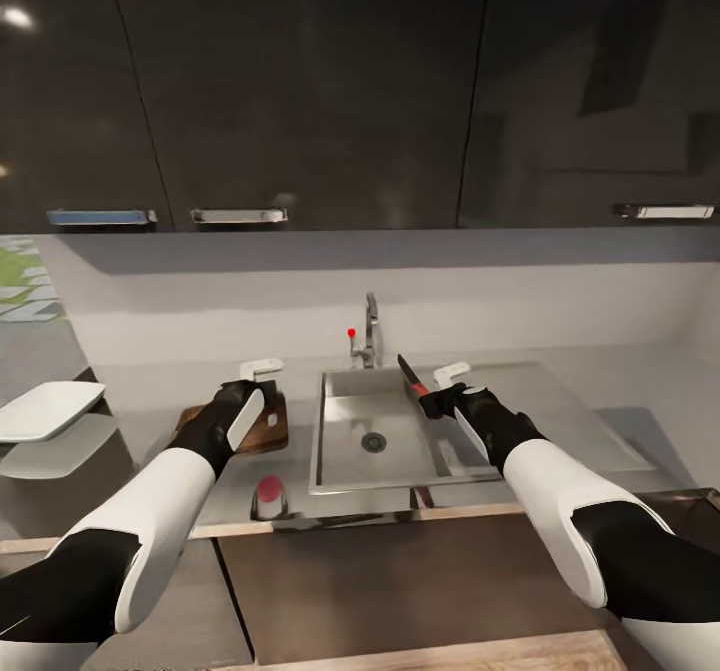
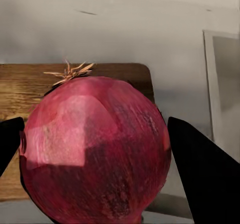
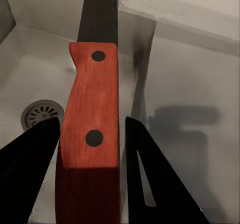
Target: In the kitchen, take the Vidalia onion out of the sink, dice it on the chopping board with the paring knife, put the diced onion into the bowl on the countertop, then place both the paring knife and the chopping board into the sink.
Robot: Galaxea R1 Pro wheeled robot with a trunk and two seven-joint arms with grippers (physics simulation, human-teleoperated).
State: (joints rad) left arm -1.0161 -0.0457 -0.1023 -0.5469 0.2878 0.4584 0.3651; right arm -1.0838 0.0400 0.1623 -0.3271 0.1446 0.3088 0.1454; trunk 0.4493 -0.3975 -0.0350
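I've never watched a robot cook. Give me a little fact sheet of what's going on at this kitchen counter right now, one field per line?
Left gripper: closed around a round red-skinned onion, held over the dark-brown wooden chopping board
Right gripper: clamped on the red handle of the paring knife, dark blade pointing up and away
Knife position: above the grey steel sink, near its right edge
Sink: round drain visible, chrome tap behind
White squarish bowl: on the countertop, far left
Dicing: not begun; onion whole
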